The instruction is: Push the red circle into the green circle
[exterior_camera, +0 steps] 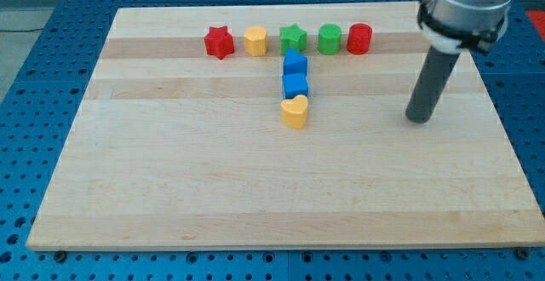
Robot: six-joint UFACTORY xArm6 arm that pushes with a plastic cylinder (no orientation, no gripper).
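The red circle (359, 38) stands near the view's top, just right of the green circle (330, 38), with a thin gap between them. My tip (418, 118) rests on the board to the right of and below both circles, well apart from them. The rod rises toward the view's top right.
A row continues left of the green circle: green star (293, 37), yellow hexagon (255, 40), red star (219, 42). Below the green star stand two blue blocks (295, 62) (295, 85) and a yellow heart (295, 111). The wooden board (170, 187) lies on a blue table.
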